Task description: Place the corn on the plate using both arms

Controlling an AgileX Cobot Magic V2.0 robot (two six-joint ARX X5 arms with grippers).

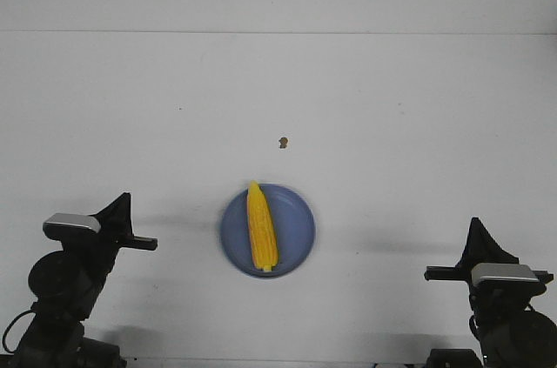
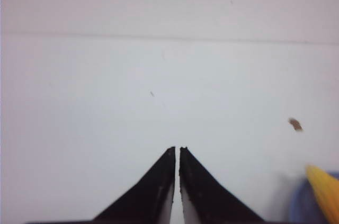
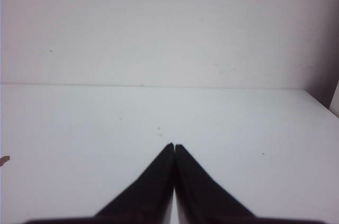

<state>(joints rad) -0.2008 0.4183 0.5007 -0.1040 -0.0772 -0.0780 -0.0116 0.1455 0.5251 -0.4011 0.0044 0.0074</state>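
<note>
White and bare, the tabletop runs back to a plain pale wall, with a thin seam where the two meet. Near the front edge sits the blue plate, and the corn cob lies along it, on its left half, tapered tip pointing away from the robot and blunt end by the near rim. That lengthwise lie keeps the cob within the rim, so it looks settled; judged from this, the placing is done.

Beyond the plate, apart from it, lies a tiny brown speck, which plays no part.

Both arms are low at the near corners, well apart from the plate on either side. The left claw has its jaws drawn together with only a hairline slit between them, holding nothing; the right claw is likewise closed and empty. Such a pulled-back pose leaves the plate unobstructed.

No brand, label or writing can be read anywhere.
</note>
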